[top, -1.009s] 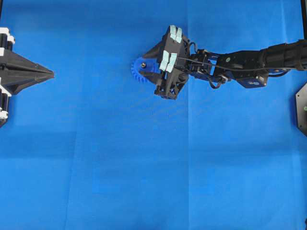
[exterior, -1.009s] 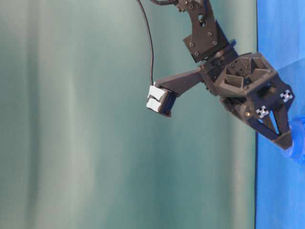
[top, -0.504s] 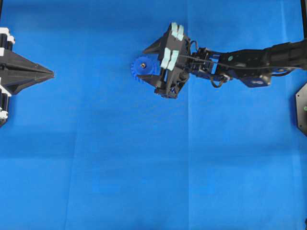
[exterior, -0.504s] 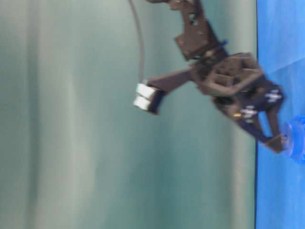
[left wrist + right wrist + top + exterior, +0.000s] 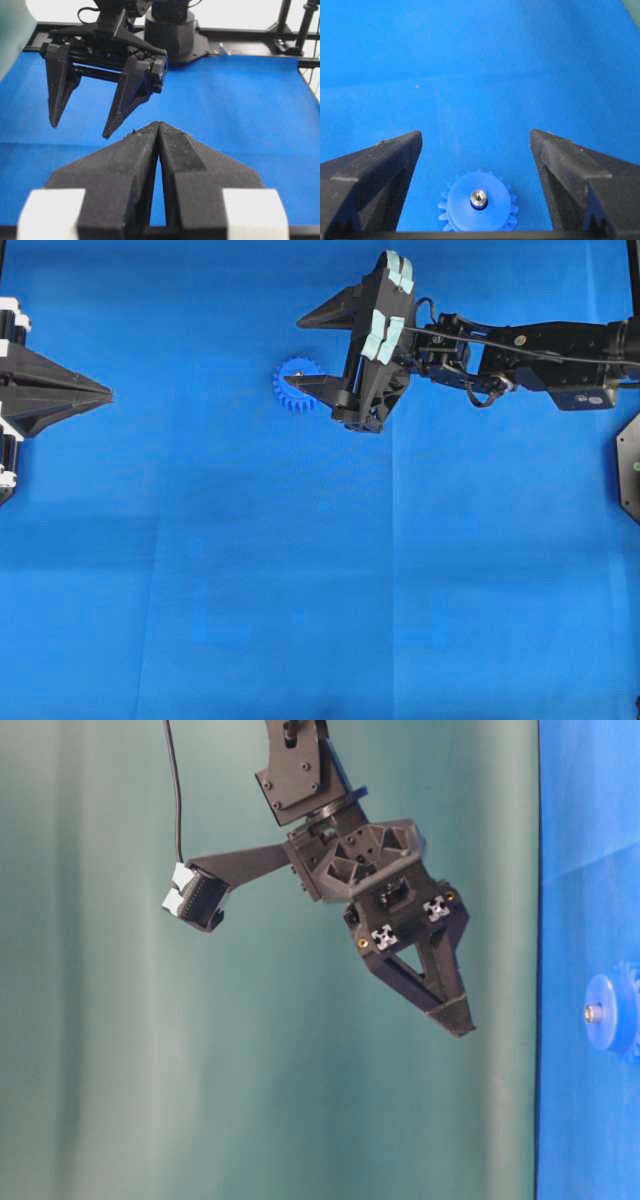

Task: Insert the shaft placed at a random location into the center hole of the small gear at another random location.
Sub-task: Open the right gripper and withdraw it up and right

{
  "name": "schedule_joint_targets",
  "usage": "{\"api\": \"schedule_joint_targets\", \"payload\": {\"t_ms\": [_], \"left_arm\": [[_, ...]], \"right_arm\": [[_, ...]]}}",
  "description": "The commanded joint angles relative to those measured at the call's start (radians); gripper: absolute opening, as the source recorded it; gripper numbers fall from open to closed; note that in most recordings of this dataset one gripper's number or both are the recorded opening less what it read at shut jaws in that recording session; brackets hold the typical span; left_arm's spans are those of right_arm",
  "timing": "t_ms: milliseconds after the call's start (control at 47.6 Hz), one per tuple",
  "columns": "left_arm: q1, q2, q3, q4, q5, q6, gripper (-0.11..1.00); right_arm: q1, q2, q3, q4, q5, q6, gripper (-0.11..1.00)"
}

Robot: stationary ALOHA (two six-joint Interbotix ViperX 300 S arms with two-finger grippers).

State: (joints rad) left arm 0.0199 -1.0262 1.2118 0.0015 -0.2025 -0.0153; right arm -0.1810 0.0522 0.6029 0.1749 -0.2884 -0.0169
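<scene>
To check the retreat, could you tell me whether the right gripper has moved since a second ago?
Yes. The right gripper has lifted off the gear, which stays put on the blue cloth; its jaws now hang open, well clear of it.

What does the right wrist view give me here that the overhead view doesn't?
The right wrist view shows more clearly the shaft seated in the center hole, its shiny end standing out of the hub. Only the overhead view shows the left gripper, shut and far from the small gear. Both show the right gripper open, holding nothing, and the blue cloth.
</scene>
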Motion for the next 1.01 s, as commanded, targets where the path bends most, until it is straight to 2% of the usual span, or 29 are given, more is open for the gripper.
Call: {"api": "schedule_joint_targets", "payload": {"t_ms": [0,252,714,988], "left_arm": [[0.003,0.003,-0.012,0.002,-0.005,-0.002,0.0],[0.003,0.003,-0.012,0.002,-0.005,-0.002,0.0],[0.003,0.005,-0.011,0.002,-0.005,-0.002,0.0],[0.003,0.003,-0.012,0.002,-0.005,-0.002,0.0]], "right_arm": [[0.002,-0.031,-0.006,-0.002,-0.003,0.0,0.75],[0.002,-0.091,0.054,0.0,-0.009,0.003,0.75],[0.009,-0.356,0.302,0.0,-0.014,0.006,0.75],[0.015,-0.502,0.403,0.003,-0.008,0.008,0.75]]}}
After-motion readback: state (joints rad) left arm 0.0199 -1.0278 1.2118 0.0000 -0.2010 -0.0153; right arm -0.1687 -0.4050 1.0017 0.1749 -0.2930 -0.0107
